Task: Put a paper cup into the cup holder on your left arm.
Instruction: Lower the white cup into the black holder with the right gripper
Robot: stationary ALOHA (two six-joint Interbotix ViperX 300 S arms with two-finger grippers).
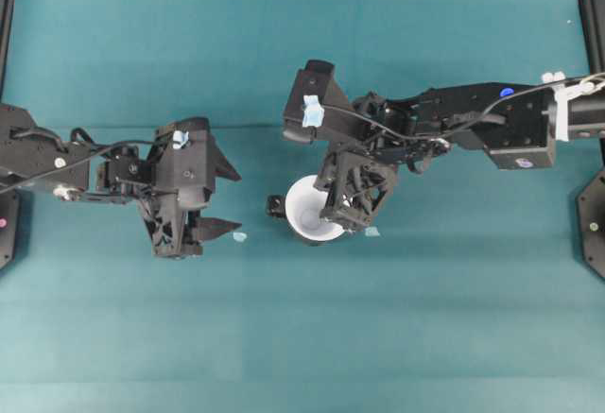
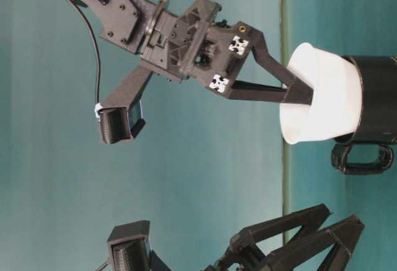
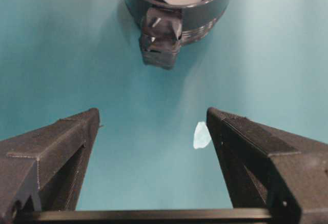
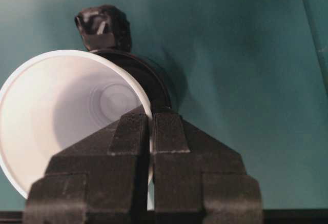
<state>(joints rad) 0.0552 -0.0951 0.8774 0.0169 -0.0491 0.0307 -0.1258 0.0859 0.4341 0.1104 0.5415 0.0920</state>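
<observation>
Our right pincer (image 4: 150,131) is clamped on the rim of the paper cup (image 4: 61,116), which sits partly inside the cup holder (image 2: 375,100) on the counter (image 1: 425,318), tilted. Our left pincer (image 1: 225,203) stands wide apart, near the holder, gripping nothing.

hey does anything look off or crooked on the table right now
Yes. The paper cup sits tilted and only partly inside the cup holder, its rim pinched by the right gripper. Small pale scraps lie on the teal table.
</observation>
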